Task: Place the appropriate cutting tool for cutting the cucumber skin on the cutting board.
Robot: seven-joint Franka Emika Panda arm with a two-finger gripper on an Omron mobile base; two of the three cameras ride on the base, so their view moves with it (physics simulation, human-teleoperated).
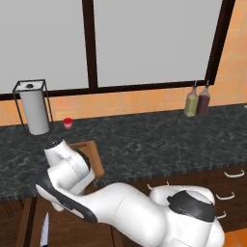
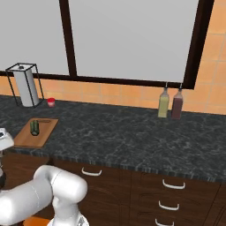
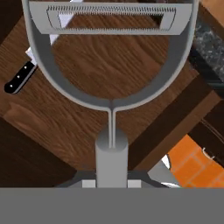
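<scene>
You are looking at a simulated kitchen with a dark speckled surface [image 2: 132, 137] running under a wide window. The tool's own fingers are hidden in all three views, so you cannot tell directly how the jaws stand. In the hand view, however, the peeler [image 3: 111, 61] rises straight out from the base of the tool, its slim handle seated there and its looped head and serrated blade at the top. That suggests it is being gripped by the handle, with its long axis in line with the tool.

The arm is folded low at the left end of the surface. In the left base view its wrist overlaps the near part of the cutting board [image 1: 95, 159]. The peeler is not yet over the board but still short of its near edge.

In the right base view the cutting board [image 2: 24, 138] lies at the left front edge of the surface. It is a brown rectangle with its long side running away from you. The cucumber [image 2: 34, 127] rests on its far half, aligned with that long side.

A black-handled knife [image 3: 19, 77] lies on a wooden level below the tool, well apart from the board.

Against the back wall stand a paper-towel holder [image 2: 24, 86], a small red cup [image 2: 51, 102] and two bottles [image 2: 171, 105].

The coming move likely means carrying the peeler up and forward to the board's bare near half.
</scene>
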